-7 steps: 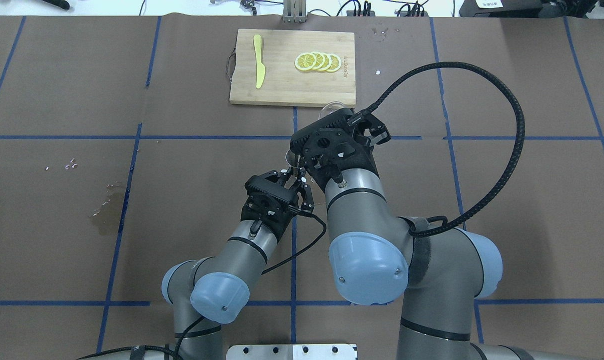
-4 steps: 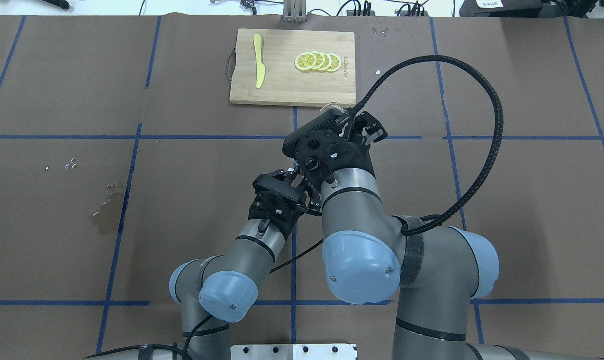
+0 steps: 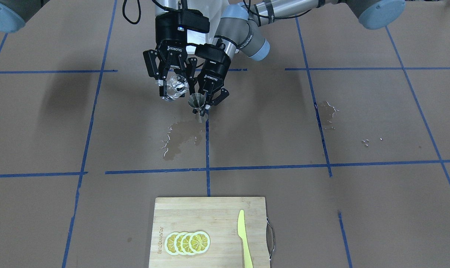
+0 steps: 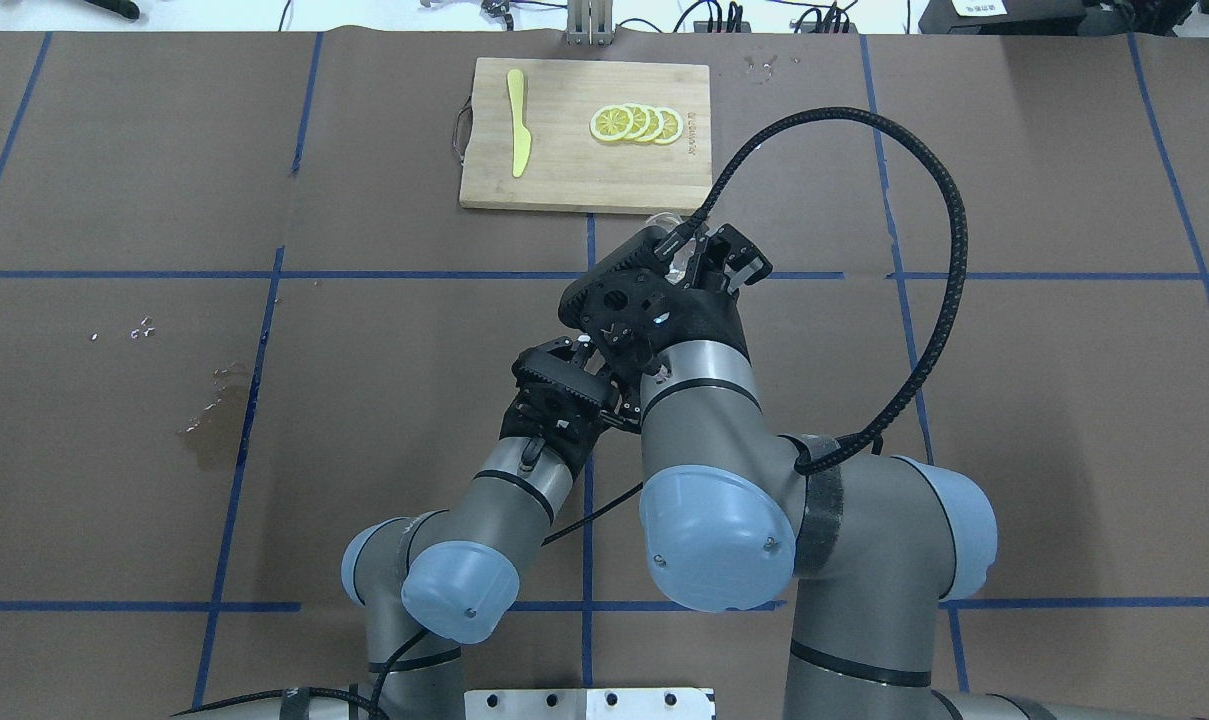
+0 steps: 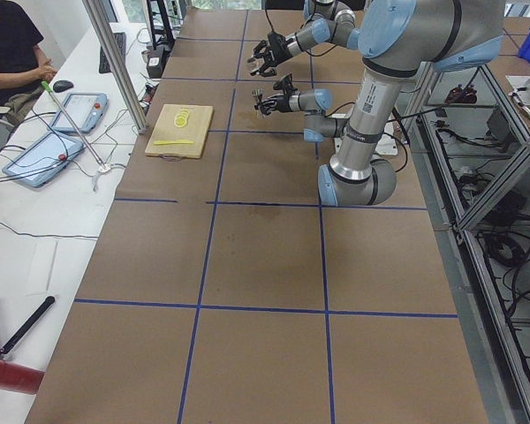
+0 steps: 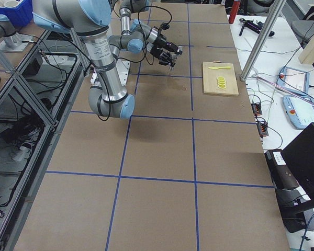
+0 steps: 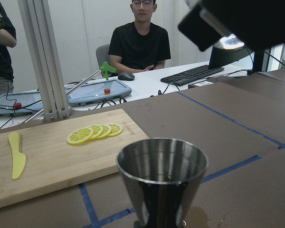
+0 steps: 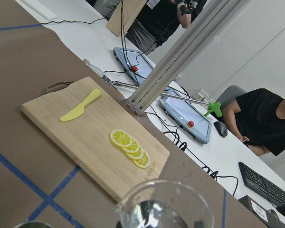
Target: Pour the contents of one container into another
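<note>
upper middle of the front view: my left gripper is clamped on the upright jigger, by a wet patch. just left, my right gripper squeezes the tilted glass cup. the cutting board lies at bottom centre.

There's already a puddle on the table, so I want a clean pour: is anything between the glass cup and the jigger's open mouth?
Nothing visible is in the way. The glass cup, gripped in the right tool, hangs close beside the jigger, which the left tool holds upright. Only open air separates them.
</note>
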